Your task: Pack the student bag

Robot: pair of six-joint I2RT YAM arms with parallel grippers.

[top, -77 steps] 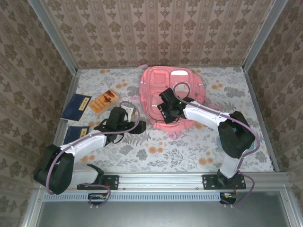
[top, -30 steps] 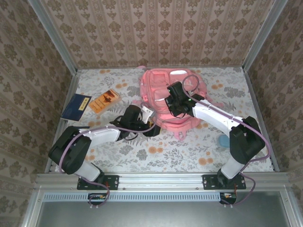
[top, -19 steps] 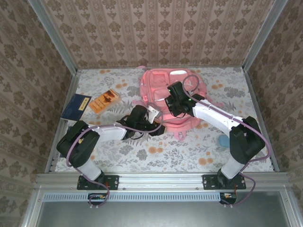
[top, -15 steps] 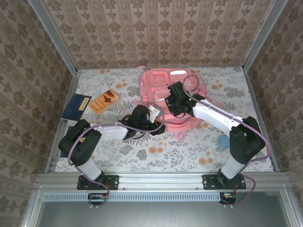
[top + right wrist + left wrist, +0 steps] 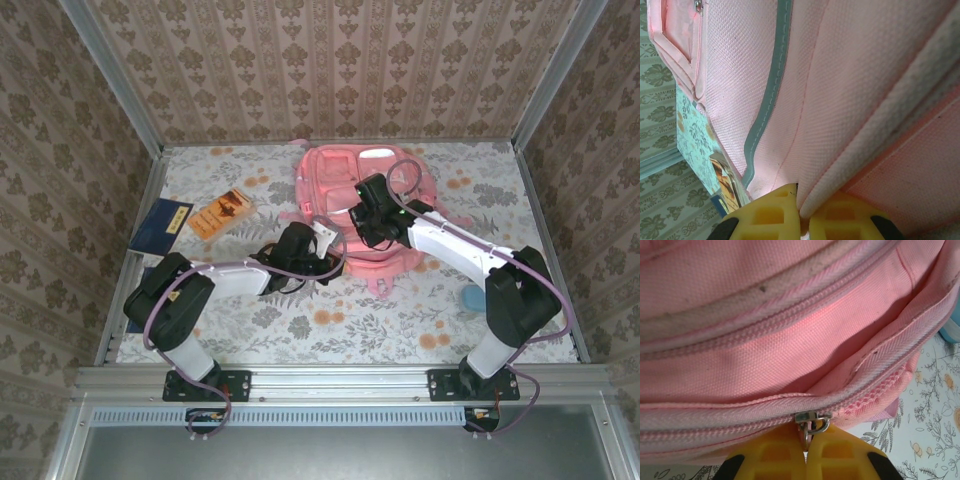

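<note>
Two clenched claws work the student bag (image 5: pixel 345 175) lying far-centre on the table (image 5: pixel 330 322): the left gripper (image 5: pixel 806 452) pinches a zipper pull (image 5: pixel 810 424) at its near edge, the right gripper (image 5: pixel 801 207) grasps a fold of its fabric.

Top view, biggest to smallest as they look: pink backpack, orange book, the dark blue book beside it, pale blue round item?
1. student bag, by far
2. dark blue book and orange book: about alike
3. pale blue round item

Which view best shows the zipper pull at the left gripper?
Left wrist: the metal zipper pull sits close-up, pinched in the left gripper. Top external makes it too small; right wrist faces other backpack fabric.
</note>
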